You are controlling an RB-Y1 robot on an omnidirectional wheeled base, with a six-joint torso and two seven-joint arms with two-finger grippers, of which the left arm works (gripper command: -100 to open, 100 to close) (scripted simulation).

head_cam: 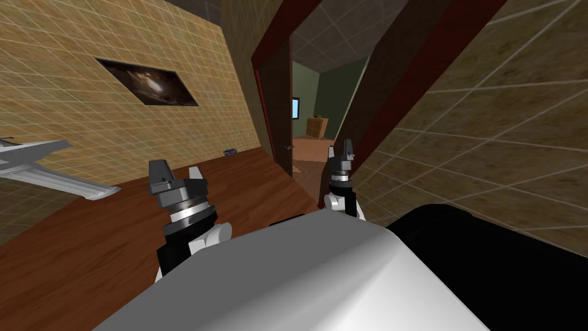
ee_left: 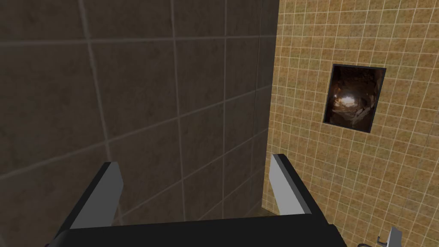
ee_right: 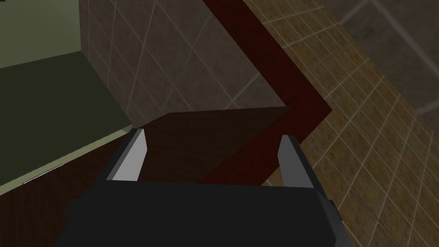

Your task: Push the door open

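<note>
Both grippers stood wide open, with nothing between their fingers. On the head camera the left gripper [head_cam: 178,175] sat low over the wooden floor [head_cam: 103,247], left of the doorway and well apart from the door. The right gripper [head_cam: 340,150] was ahead of me in the opening itself, just beside the right side of the dark red frame [ee_right: 278,64].

The door [head_cam: 274,109], a dark brown leaf, hung at the left side of the opening. It was turned only a little into the far room, and I saw it at a slant, with a small handle [head_cam: 287,147] near its free edge. Through the gap I could see green walls and a wooden cabinet [head_cam: 317,126]. Neither gripper touched the door. The right wrist camera showed a dark brown panel between the fingers, but I could not tell whether it was the door or the jamb's inner face.

I judged the door only a little open, with most of the push still left. The main risk was on the right: that arm sat so close to the frame that any drift rightward could scrape or jam it there. Reaching across to the leaf with the blades spread could snag one on the handle or the door's edge. A push landing near the hinge side would barely turn it.
</note>
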